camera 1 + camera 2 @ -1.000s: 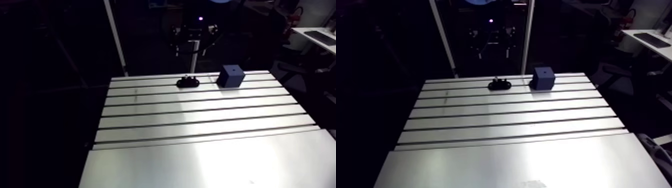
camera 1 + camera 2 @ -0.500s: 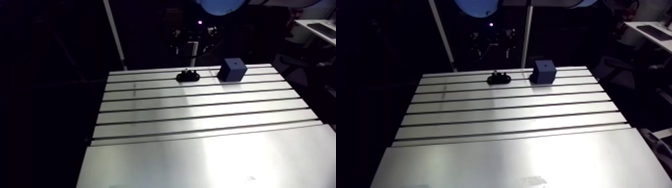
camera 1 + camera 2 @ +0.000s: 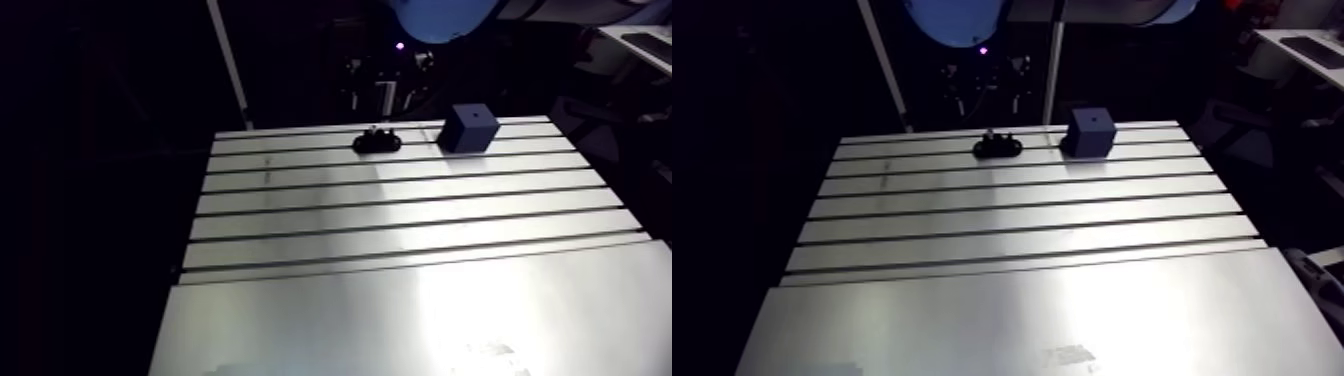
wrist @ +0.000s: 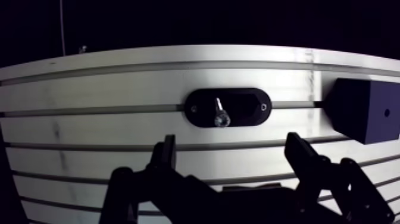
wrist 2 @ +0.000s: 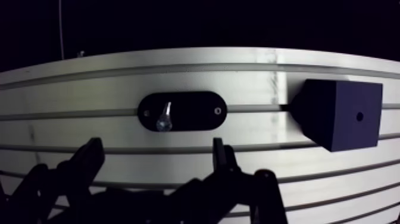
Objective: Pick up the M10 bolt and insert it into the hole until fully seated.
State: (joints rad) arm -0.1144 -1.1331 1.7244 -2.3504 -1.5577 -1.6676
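My fingers (image 4: 303,156) stand wide apart with nothing between them; only the wrist view shows this, since in the arm view I cannot make them out against the dark beyond the tabletop's (image 3: 400,220) far edge. The M10 bolt (image 4: 221,113) stands in a black oval holder (image 4: 247,107) just ahead of the gap between my fingers, not touched by either of them. The wrist view shows its shiny head and short shank, while the arm view gives only a pale speck on top of the holder. A dark blue block (image 5: 342,113) sits beside the holder, apart from it, and carries a small round hole (image 5: 359,117) on one face. The arm view places both at the far end of the tabletop, the block to the right of the holder. One eye of the wrist view cuts the block off at its edge. How deep the hole runs I cannot tell.
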